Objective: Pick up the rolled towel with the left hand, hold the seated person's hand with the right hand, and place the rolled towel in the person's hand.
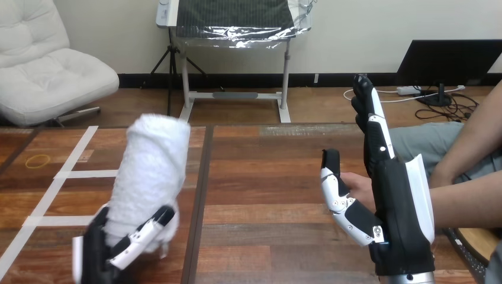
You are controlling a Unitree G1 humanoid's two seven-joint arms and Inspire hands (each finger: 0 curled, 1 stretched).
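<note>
A white rolled towel (151, 168) stands nearly upright above the table's left part, leaning slightly right. My left hand (109, 251) is shut on its lower end, fingers and thumb curled round it. At the right my right hand (399, 225) is raised with its fingers straight up and its thumb sticking out to the left, so it is open. The person's hand (357, 184) reaches in from the right and shows between my thumb and palm, against the palm side. My right hand hides most of it. The towel is well to the left of the person's hand.
The wooden table (266, 177) has a dark seam (200, 189) down its middle. White tape lines (65, 174) and a yellow rubber band (38, 160) lie at the left. The person's other forearm (473, 136) slants down at the right edge.
</note>
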